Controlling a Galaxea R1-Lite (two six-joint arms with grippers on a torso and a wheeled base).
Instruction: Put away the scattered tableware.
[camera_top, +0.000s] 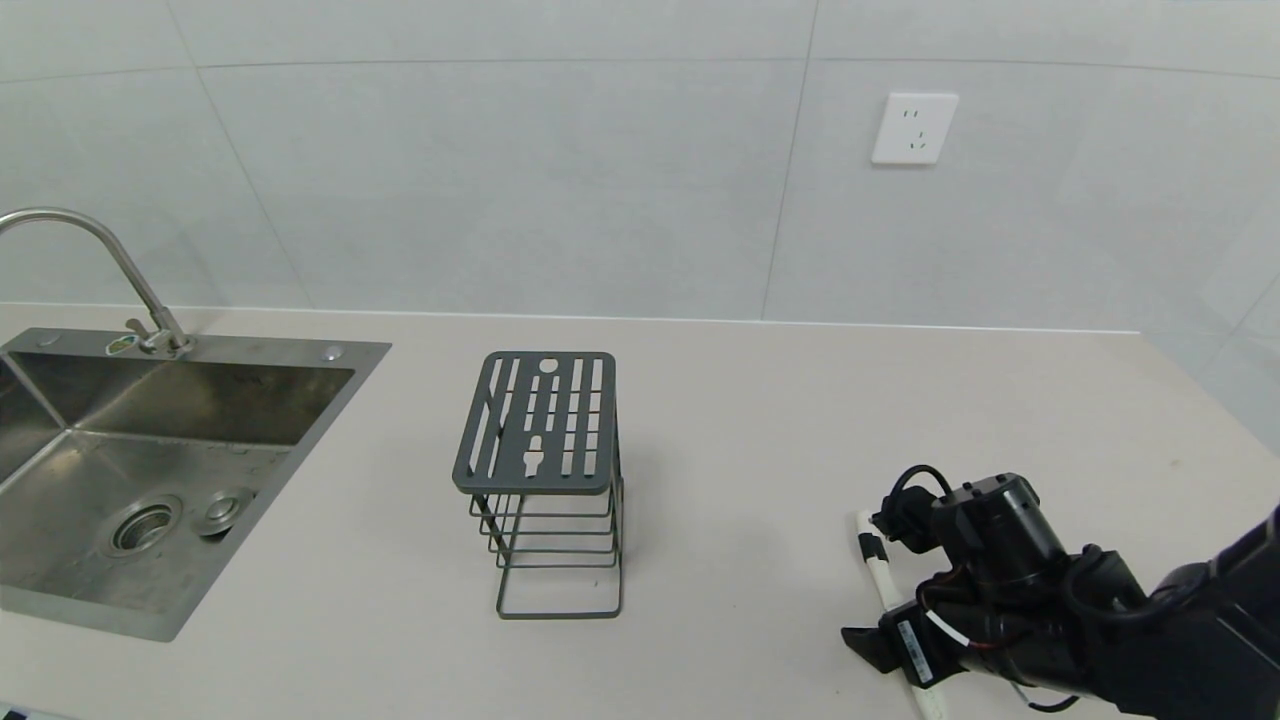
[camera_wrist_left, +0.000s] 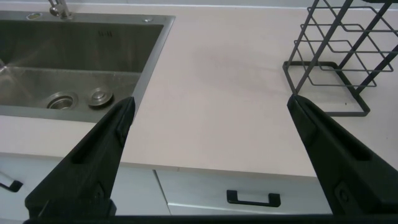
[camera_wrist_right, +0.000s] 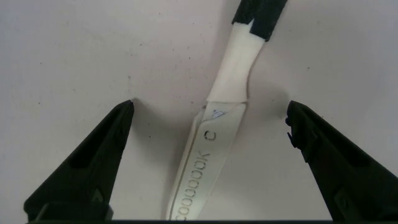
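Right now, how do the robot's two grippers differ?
The left gripper frames bare counter between the sink and wire rack; the right gripper straddles a white utensil lying on the counter. The left gripper is held well off the surface; the right gripper is down close to it. Both are open and hold nothing.

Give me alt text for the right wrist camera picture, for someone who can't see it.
The right gripper, open, hangs over a white utensil lying flat on the pale counter, with one finger on each side and neither touching it. The utensil turns black toward one end.
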